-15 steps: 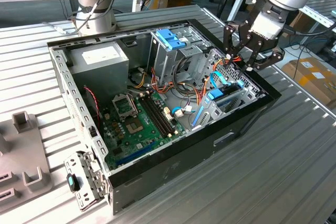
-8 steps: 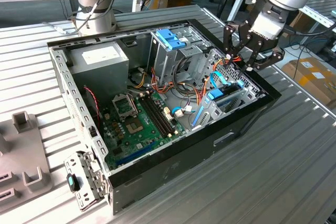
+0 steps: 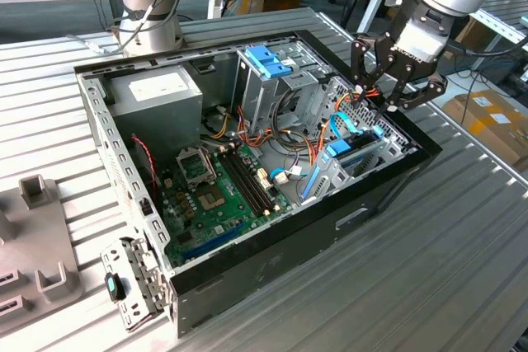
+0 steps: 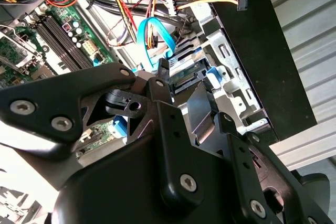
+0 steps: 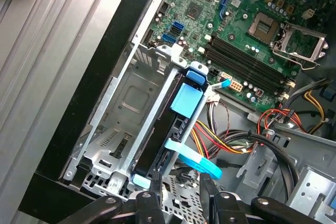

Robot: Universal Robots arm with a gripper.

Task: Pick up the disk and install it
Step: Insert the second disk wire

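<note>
At the upper right of the exterior view, the gripper (image 3: pixel 394 88) hovers over the open computer case (image 3: pixel 247 274), fingers spread and empty. The disk (image 5: pixel 181 116) stands on edge in the metal bay (image 5: pixel 126 108), mid-frame in the first wrist view.

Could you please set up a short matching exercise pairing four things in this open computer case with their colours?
Things:
1. flat ribbon cable
2. motherboard
3. gripper
4. power supply box

Colours:
A. silver-grey
B. black
C. light blue
D. green

Right pairs: 1-C, 2-D, 3-B, 4-A
</note>
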